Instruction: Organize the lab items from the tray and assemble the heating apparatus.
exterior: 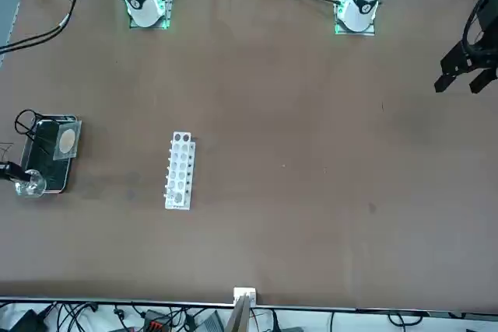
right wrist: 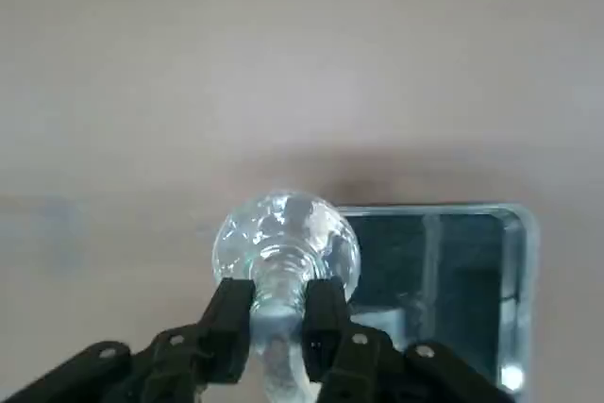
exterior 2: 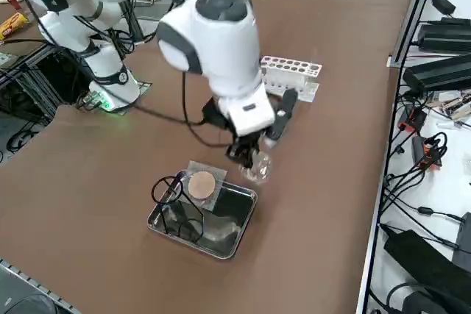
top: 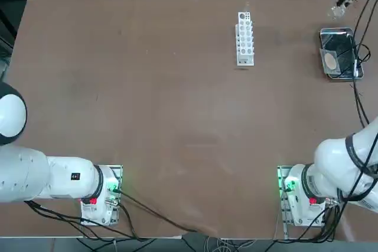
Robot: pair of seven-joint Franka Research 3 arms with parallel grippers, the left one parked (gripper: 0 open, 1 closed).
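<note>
My right gripper point(exterior 2: 250, 154) is shut on the neck of the clear glass burner bottle point(exterior 2: 257, 169), held above the table just off the tray's short end. In the wrist view the fingers point(right wrist: 229, 313) pinch the bottle point(right wrist: 286, 243) beside the shiny metal tray point(right wrist: 453, 261). The tray point(top: 339, 29) sits at the far right of the table. The grey mesh with the tan centre point(top: 331, 61) leans on its rim, and the black wire tripod point(exterior 2: 173, 196) lies inside. From the front, the bottle point(exterior: 29, 185) hangs by the tray point(exterior: 48, 165).
A white multi-hole tube rack point(top: 244, 38) stands on the table to the left of the tray, also visible behind my arm point(exterior 2: 291, 71). Cables run along the table's far edge and right side.
</note>
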